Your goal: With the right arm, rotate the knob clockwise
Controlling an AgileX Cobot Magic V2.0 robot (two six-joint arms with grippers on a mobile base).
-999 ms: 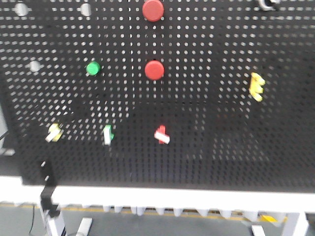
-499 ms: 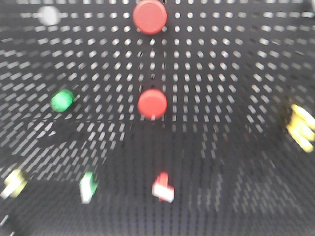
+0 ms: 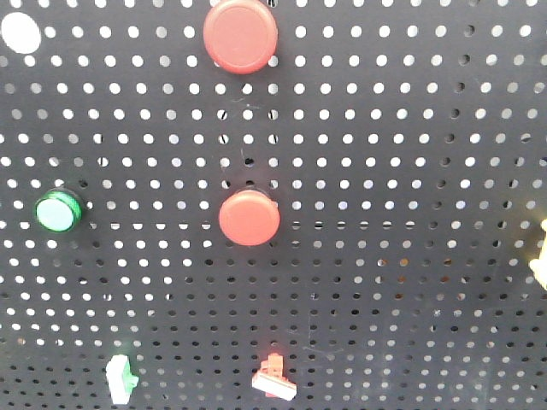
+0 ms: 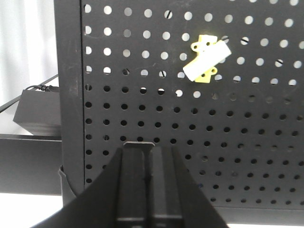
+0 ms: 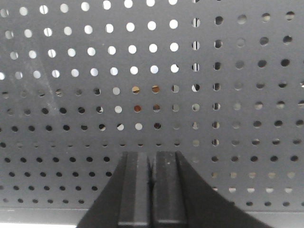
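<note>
A black pegboard (image 3: 385,171) fills the front view. Low on it sit a red knob with a white bar (image 3: 274,380) and a green knob with a white bar (image 3: 121,378). A yellow knob (image 3: 542,256) is cut off at the right edge. Neither gripper shows in the front view. My left gripper (image 4: 148,154) is shut and empty, facing the pegboard's left edge below a yellow knob with a white bar (image 4: 206,61). My right gripper (image 5: 151,159) is shut and empty, facing a bare stretch of pegboard (image 5: 142,71); no knob shows in its view.
Two round red buttons (image 3: 240,32) (image 3: 249,217), a green button (image 3: 59,211) and a white disc (image 3: 20,32) are mounted on the board. In the left wrist view a black box (image 4: 35,111) lies on a ledge left of the board.
The front view has closed in on the pegboard: the buttons and knobs are larger and lower in frame, and the white table edge and floor have dropped out of view.
</note>
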